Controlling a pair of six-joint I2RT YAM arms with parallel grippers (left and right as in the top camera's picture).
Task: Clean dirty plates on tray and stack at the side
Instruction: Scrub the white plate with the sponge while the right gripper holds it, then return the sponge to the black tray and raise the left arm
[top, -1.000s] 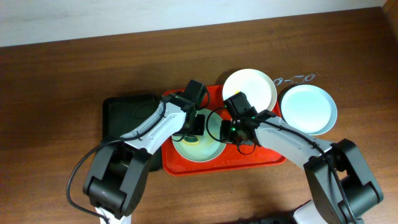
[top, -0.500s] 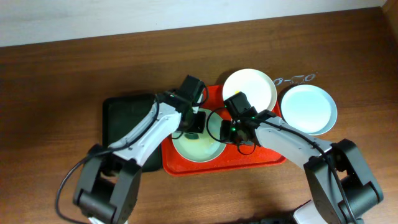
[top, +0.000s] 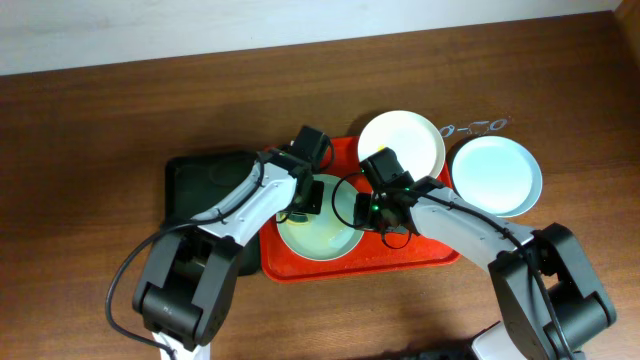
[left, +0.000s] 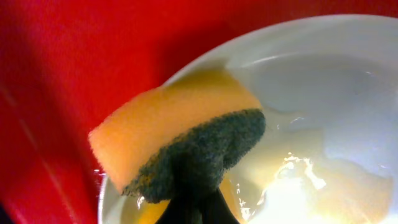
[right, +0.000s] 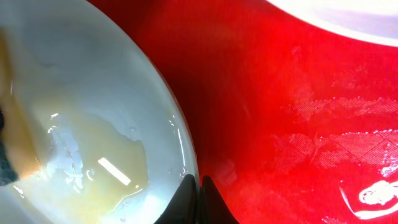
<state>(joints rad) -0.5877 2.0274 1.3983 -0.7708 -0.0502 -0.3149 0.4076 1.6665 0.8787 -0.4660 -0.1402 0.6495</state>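
On the red tray lies a pale green plate with a wet yellowish film. My left gripper is over the plate's far-left rim and is shut on a yellow sponge, whose dark green scrub side faces up toward the gripper. At the plate's right rim, my right gripper is shut on the edge, and its jaws straddle it. A white plate rests on the tray's far-right corner. A pale blue plate sits on the table to the right of the tray.
A black tray lies against the red tray's left side. A small wire object rests on the table beyond the blue plate. Brown tabletop surrounds everything, and a pale wall edge runs along the far side.
My left gripper has rubbed the sponge a short way over the green plate's far-left part, and its arm swung left and back. The right gripper has stayed on the rim.
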